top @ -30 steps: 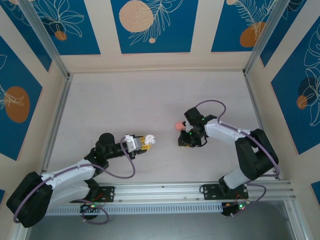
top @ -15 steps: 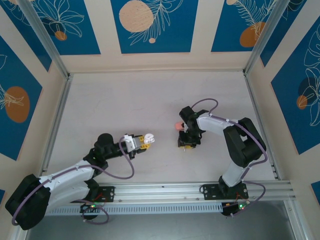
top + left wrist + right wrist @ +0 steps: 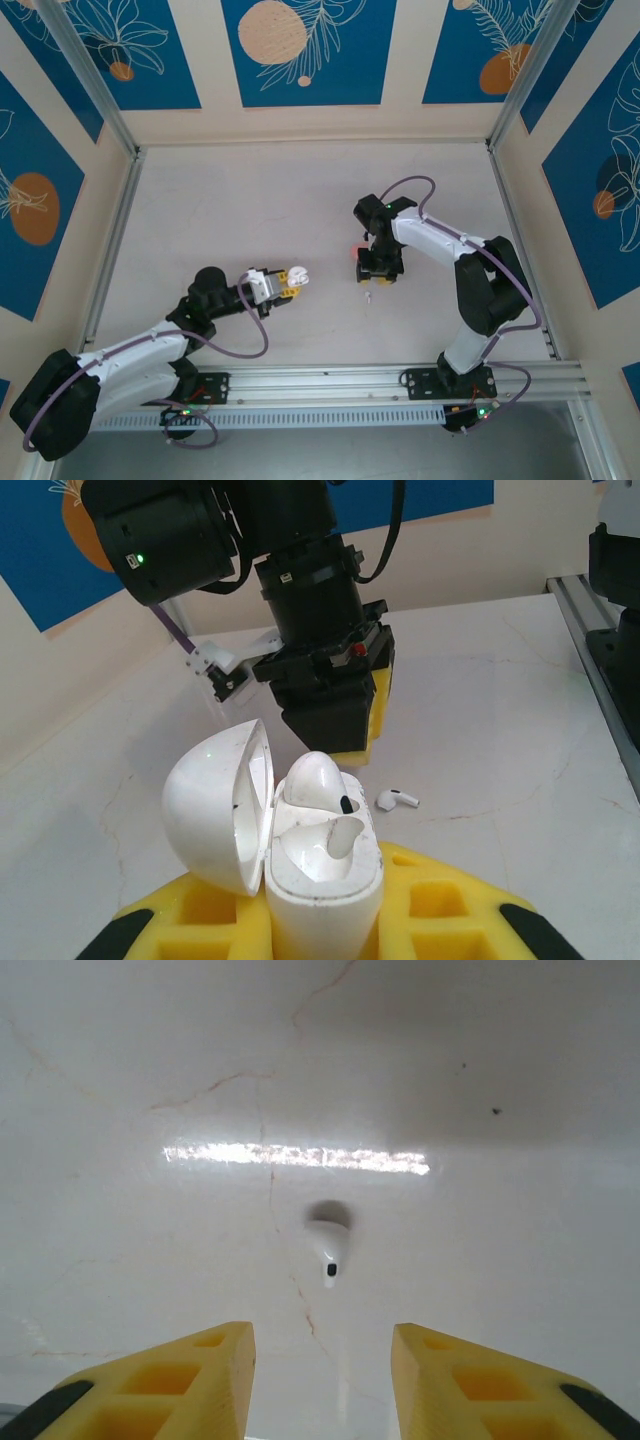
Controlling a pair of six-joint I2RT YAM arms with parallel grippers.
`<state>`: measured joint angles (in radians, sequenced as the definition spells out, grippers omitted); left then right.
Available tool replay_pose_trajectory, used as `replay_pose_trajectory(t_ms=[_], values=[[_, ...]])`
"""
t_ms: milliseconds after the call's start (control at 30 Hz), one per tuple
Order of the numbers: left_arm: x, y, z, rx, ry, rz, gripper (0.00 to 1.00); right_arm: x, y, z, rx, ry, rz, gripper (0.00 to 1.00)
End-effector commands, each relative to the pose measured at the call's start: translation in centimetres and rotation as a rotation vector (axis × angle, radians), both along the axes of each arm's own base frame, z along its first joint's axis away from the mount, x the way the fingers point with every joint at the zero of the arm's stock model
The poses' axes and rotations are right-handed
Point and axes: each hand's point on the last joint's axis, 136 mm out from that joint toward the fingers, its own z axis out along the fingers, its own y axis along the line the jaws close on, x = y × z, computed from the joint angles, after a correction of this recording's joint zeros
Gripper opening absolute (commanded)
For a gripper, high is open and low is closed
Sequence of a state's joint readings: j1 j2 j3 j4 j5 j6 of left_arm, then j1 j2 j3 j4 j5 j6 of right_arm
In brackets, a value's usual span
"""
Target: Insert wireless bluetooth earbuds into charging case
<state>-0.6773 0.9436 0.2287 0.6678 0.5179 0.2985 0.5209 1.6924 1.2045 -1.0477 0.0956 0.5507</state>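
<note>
My left gripper (image 3: pixel 291 281) is shut on the open white charging case (image 3: pixel 325 890), its lid (image 3: pixel 212 805) swung out to the left. One white earbud (image 3: pixel 314 780) sits in the far slot, while the near slot (image 3: pixel 338 838) is empty. A second white earbud (image 3: pixel 328 1245) lies loose on the table (image 3: pixel 368 297), and the left wrist view has it just right of the case (image 3: pixel 397 799). Hovering over it, my right gripper (image 3: pixel 322 1380) points down with its yellow fingers (image 3: pixel 205 1380) open and nothing between them.
A small pink object (image 3: pixel 356 250) peeks out at the left side of the right gripper (image 3: pixel 376 276). The white table (image 3: pixel 250 200) is walled at the back and both sides, and an aluminium rail (image 3: pixel 400 378) runs along the near edge.
My right gripper has opened and its wrist has shifted toward the back of the table. The loose white earbud now shows on the table below it. The left arm has not moved.
</note>
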Motion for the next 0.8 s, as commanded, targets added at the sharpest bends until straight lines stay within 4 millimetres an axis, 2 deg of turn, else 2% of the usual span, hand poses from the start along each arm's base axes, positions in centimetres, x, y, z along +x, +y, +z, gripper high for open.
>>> replay_pose_trajectory(t_ms=[0, 267, 767], values=[[-0.3, -0.1, 0.3, 0.0, -0.034, -0.009, 0.14, -1.7, -0.9, 0.0, -0.053, 0.089, -0.03, 0.4], [-0.2, 0.0, 0.3, 0.002, -0.031, 0.001, 0.14, -1.7, 0.4, -2.8, -0.04, 0.159, -0.011, 0.37], [-0.1, 0.0, 0.2, 0.003, -0.027, 0.009, 0.15, -1.1, 1.4, -4.7, -0.024, 0.174, 0.017, 0.34]])
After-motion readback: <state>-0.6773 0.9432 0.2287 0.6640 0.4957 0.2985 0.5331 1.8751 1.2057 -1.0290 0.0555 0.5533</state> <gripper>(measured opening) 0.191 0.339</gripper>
